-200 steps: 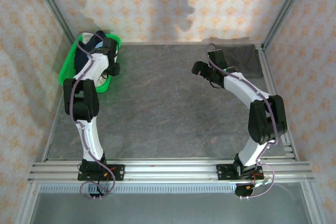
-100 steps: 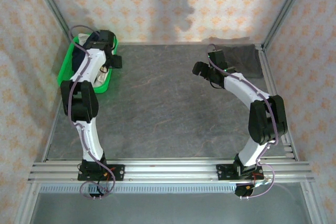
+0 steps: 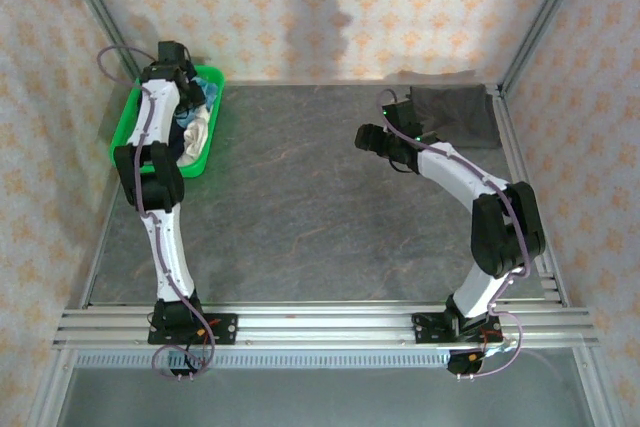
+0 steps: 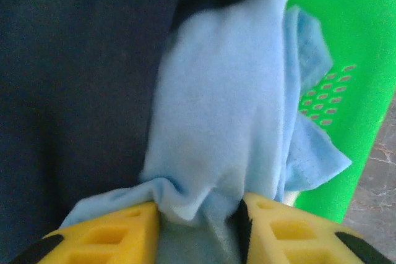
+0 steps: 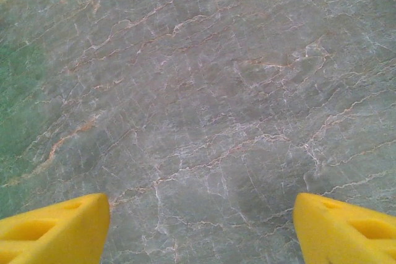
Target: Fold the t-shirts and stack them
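Observation:
My left gripper [image 3: 188, 97] reaches down into the green basket [image 3: 130, 122] at the back left. In the left wrist view its yellow fingers [image 4: 111, 233] pinch a bunched fold of the light blue t-shirt [image 4: 223, 109], so the left gripper [image 4: 198, 217] is shut on it. A navy t-shirt [image 4: 74, 78] lies under and left of that fold. A white t-shirt [image 3: 197, 133] shows in the basket. A dark grey t-shirt [image 3: 455, 109] lies flat at the back right corner. My right gripper [image 3: 366, 137] hovers open over bare table, and its fingers [image 5: 55, 227] stand wide apart around nothing.
The basket's green perforated wall [image 4: 346, 91] stands right beside the held fold. The grey marbled table [image 3: 300, 217] stretches between the arms. Metal frame posts and patterned walls close the sides and back.
My left arm swung from the basket's right rim further back into the basket, and its jaws opened, then closed on the light blue t-shirt. The right gripper drifted slightly left.

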Controlling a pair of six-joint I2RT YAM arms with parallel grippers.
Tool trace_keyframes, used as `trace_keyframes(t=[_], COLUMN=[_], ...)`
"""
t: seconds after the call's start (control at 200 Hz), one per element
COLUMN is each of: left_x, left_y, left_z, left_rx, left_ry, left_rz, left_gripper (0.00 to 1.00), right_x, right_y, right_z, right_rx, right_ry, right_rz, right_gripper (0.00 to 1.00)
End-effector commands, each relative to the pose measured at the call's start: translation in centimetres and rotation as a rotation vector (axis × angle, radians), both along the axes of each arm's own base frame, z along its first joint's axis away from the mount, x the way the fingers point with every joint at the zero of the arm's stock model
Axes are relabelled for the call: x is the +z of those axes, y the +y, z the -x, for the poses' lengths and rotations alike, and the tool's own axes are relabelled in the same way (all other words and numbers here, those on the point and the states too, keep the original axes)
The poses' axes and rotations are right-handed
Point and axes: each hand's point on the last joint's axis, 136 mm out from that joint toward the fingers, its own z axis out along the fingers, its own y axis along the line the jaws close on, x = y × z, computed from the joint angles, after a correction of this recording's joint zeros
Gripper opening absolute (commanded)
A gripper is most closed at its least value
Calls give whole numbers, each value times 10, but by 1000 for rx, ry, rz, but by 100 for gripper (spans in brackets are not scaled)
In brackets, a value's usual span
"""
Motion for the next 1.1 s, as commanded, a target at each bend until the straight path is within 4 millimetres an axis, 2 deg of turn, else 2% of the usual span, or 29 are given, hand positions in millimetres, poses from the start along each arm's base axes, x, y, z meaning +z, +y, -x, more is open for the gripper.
trace_keyframes(t=[0.0,0.105,0.24,0.375,0.45,0.505,0.53,0.54,0.556,0.771,0.841,0.916,0.956,1.001,1.096], left_x=[26,53,109,185,221,244,247,260,268,351,376,400,414,425,435], left_y=[-10,-6,-6,-3,-2,-6,-8,-10,-12,-31,-48,-79,-103,-140,-210], left_z=[6,12,25,47,59,65,63,69,72,94,101,111,119,129,150], left_rx=[-25,-19,-3,30,47,36,31,28,24,-14,-67,-153,-202,-309,-511], left_ry=[-8,-36,-133,-270,-349,-408,-423,-452,-474,-714,-789,-852,-878,-899,-928], left_rz=[12,-24,-77,-172,-196,-193,-186,-187,-185,-162,-106,-70,-75,-72,15], left_gripper=[19,0,0,0,0,0,0,0,0,0,0,0,0,0,0], right_x=[24,27,33,38,42,45,46,47,48,66,75,85,91,100,119], right_y=[-4,-7,-6,-4,-3,-1,-2,-1,0,7,8,9,11,14,20], right_z=[-1,2,2,3,3,3,2,3,3,2,4,6,9,12,20], right_rx=[1,-3,-5,-1,0,0,-2,0,1,24,29,40,48,67,106], right_ry=[-58,-63,-75,-84,-90,-94,-97,-98,-99,-131,-146,-168,-178,-197,-246], right_rz=[21,31,15,-2,-11,-21,-25,-27,-31,-77,-90,-109,-126,-147,-203], right_gripper=[76,74,70,66,64,62,61,61,61,60,60,61,63,69,74])
